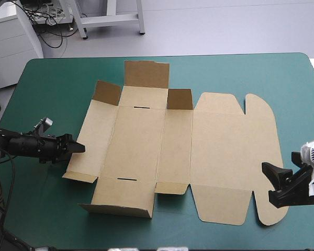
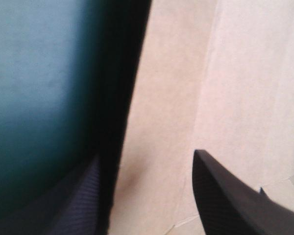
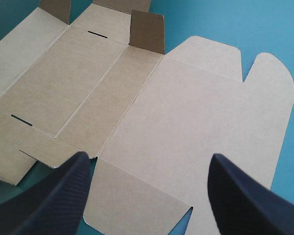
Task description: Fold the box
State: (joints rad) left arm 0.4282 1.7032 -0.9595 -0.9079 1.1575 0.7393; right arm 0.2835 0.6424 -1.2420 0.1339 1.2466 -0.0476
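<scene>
The brown box (image 1: pixel 141 151) lies mid-table, long axis left to right. The left gripper (image 1: pixel 78 148), jaws apart, seemingly straddles its left edge; the right gripper (image 1: pixel 269 183), also spread, sits at its right near corner.

Your robot's grippers: black throughout.
Your left gripper (image 1: pixel 80 148) and right gripper (image 1: pixel 267 181) each end in two broad, curved, fin-shaped fingers (image 3: pixel 54 205), finely textured up close.

Bright, even overhead light, soft short shadows by raised flaps of the box (image 1: pixel 141 151), on the teal-green cover (image 1: pixel 52 83)
</scene>
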